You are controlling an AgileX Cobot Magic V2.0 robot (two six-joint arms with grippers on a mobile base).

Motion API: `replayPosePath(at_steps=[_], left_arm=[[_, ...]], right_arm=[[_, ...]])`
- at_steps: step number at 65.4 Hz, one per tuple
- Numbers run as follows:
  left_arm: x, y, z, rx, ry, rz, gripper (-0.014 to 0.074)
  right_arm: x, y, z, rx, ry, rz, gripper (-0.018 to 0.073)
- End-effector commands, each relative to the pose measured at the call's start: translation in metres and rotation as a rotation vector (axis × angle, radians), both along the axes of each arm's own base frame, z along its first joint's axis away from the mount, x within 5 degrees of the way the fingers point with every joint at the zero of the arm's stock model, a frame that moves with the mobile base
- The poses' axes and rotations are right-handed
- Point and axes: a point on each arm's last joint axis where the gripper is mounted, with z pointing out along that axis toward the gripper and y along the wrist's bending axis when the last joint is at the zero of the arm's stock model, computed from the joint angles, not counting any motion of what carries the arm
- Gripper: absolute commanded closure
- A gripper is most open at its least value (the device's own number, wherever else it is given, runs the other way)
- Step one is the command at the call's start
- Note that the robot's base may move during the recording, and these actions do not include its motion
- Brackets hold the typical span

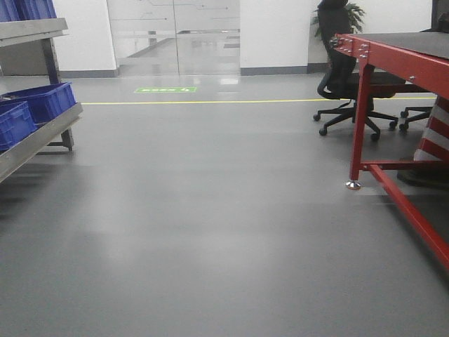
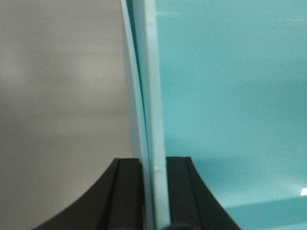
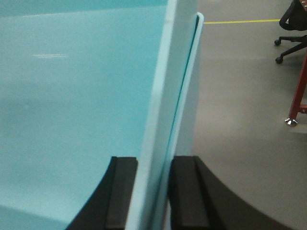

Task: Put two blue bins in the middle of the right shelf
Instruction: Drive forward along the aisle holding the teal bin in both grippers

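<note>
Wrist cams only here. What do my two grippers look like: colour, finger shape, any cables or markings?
Both the left gripper and right gripper show two matte black fingers each, with straight inner faces and outer edges curving outward toward the base. No cables, labels or markings are visible. The arms themselves are out of every view.

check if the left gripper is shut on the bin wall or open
Shut. The left gripper has its black fingers pressed on either side of the pale blue bin wall, no gap showing.
</note>
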Motion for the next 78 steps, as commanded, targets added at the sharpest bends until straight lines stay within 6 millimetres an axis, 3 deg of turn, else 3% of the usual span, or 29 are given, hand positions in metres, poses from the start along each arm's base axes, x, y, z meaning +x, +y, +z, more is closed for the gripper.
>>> replayPosePath(at_steps=[1,78], left_arm=[[-0.0076,0.0002,0.0191,-0.047,-0.107,-0.020,0.0707],[-0.0076,0.0002,0.0191,-0.047,-0.107,-0.020,0.0707]], right_arm=[[-0.0072,-0.0030,0.0234,0.071,-0.159,-0.011,0.0712],[-0.0072,-0.0030,0.0234,0.071,-0.159,-0.011,0.0712]])
